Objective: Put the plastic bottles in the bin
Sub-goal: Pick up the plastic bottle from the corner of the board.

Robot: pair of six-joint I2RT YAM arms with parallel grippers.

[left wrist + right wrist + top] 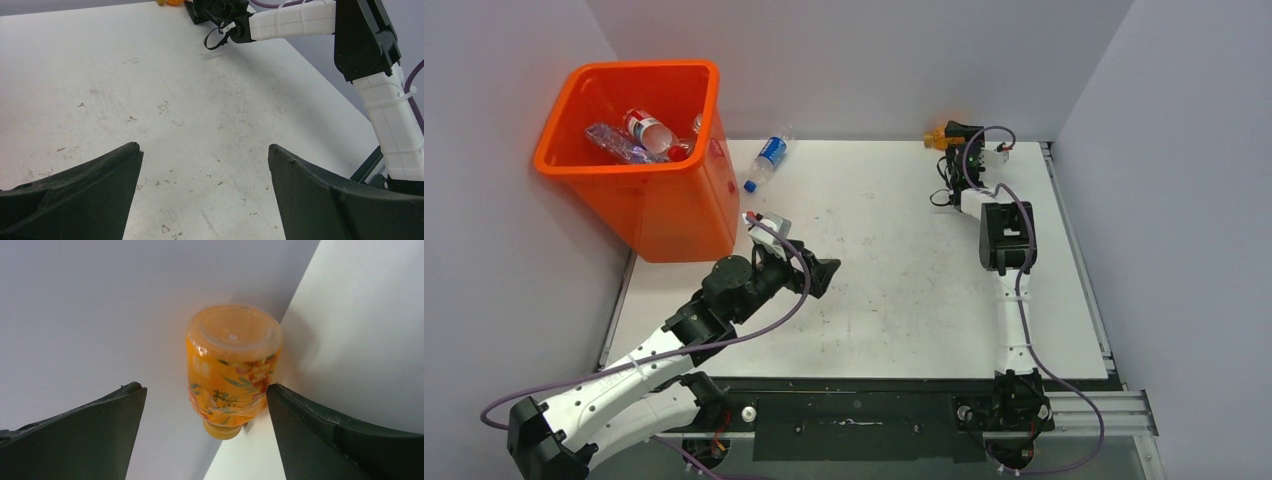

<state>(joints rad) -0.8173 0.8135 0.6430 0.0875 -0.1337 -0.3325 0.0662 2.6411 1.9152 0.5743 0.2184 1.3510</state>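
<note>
Orange bottle [232, 372]: at back wall, between right gripper's [205, 387] spread fingers, just beyond tips. Left gripper [204, 146]: fingers spread, empty.

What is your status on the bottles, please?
Left gripper open, empty. Right gripper open, facing orange bottle at far wall. Blue-label bottle beside bin. Nothing blocking.

1. Top cam: high above the near edge, looking down on the whole bench [894, 300].
2. Left wrist cam: low over the bench, facing its far right corner; shares the right arm [295, 22] with top.
3. Right wrist cam: super close on the orange bottle [232, 370] at the far edge.
</note>
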